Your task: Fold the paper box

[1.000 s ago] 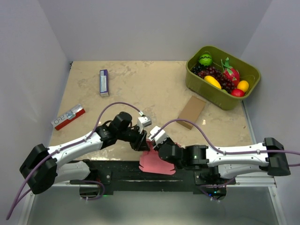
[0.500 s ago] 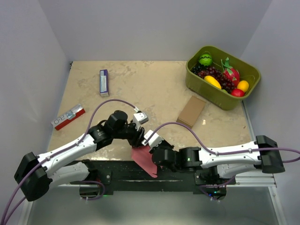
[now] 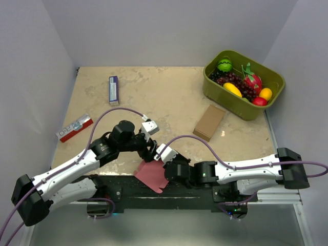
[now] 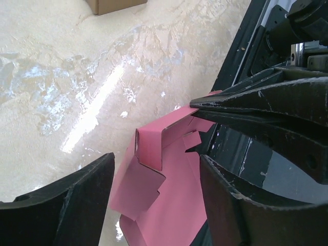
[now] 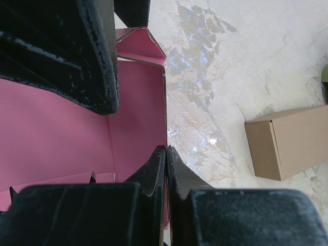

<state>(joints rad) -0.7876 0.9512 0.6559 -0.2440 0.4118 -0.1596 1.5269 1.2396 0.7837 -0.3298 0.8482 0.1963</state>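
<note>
The paper box (image 3: 151,177) is a pink die-cut sheet with tabs, partly folded, hanging over the table's near edge. My right gripper (image 3: 163,161) is shut on its edge; in the right wrist view the closed tips (image 5: 166,148) pinch the thin card (image 5: 56,138). My left gripper (image 3: 152,151) stands open just above it. In the left wrist view its jaws (image 4: 156,159) straddle the pink sheet (image 4: 164,200) with a gap on both sides. The right gripper's dark fingers (image 4: 256,102) nip the sheet's upper corner there.
A brown cardboard box (image 3: 209,122) lies right of centre, also in the right wrist view (image 5: 289,141). A green basket (image 3: 215,89) of toy fruit stands at the back right. A red-and-white packet (image 3: 75,127) and a blue-and-white packet (image 3: 114,90) lie at the left. The black base rail (image 3: 123,192) runs along the near edge.
My left gripper's jaws have opened wide, releasing the sheet. The right gripper has closed on the sheet, and the sheet has swung to a new angle.
</note>
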